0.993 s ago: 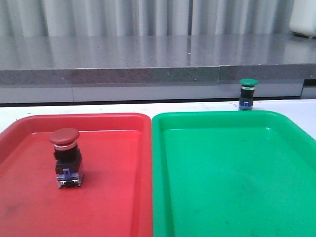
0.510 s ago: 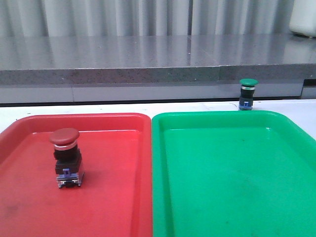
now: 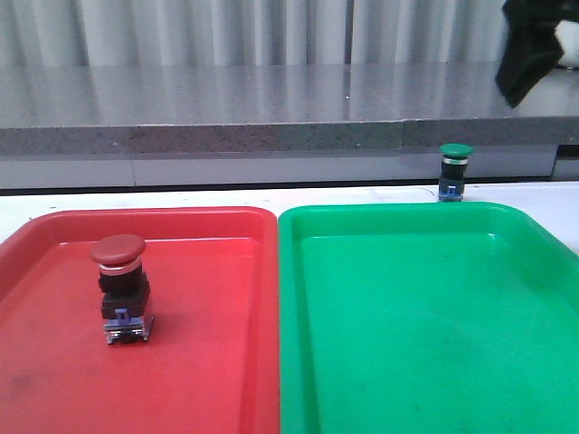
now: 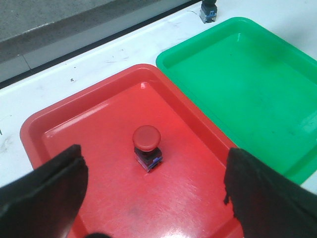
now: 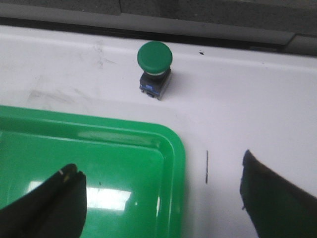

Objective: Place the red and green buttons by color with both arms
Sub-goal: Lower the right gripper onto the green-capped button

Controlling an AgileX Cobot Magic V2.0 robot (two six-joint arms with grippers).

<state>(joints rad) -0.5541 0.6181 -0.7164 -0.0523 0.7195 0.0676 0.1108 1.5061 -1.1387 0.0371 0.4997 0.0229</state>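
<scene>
Front view: red tray point(image 3: 208, 362) on the left, green tray point(image 3: 425, 344) on the right, rims touching along the middle, both lying on a white table point(image 3: 271, 194). Red push-button point(image 3: 120, 287) standing upright inside the red tray, toward its left half, dark red cap on top, black body, blue-clear base on the tray floor. Green push-button point(image 3: 454, 172) standing upright on the white table just beyond the far rim of the green tray, toward its right end, not inside the tray. Dark part of the right arm point(image 3: 529, 45) hanging at the upper right corner, high above the green push-button and well apart from it; pincer state impossible to tell here.

Left wrist view: left gripper point(image 4: 153, 191) spread wide, black fingers point(image 4: 44, 196) well apart and holding nothing, hovering above the red tray point(image 4: 89, 114). Red push-button point(image 4: 147, 147) between the fingers in the picture but below them, untouched. Green tray point(image 4: 237, 84) alongside.

Right wrist view: right gripper point(image 5: 163, 198) spread wide, fingers point(image 5: 49, 203) apart and empty. Green push-button point(image 5: 155, 69) upright on the white table point(image 5: 257, 114), just beside the rounded corner of the green tray point(image 5: 176, 148), clear of the fingers.
</scene>
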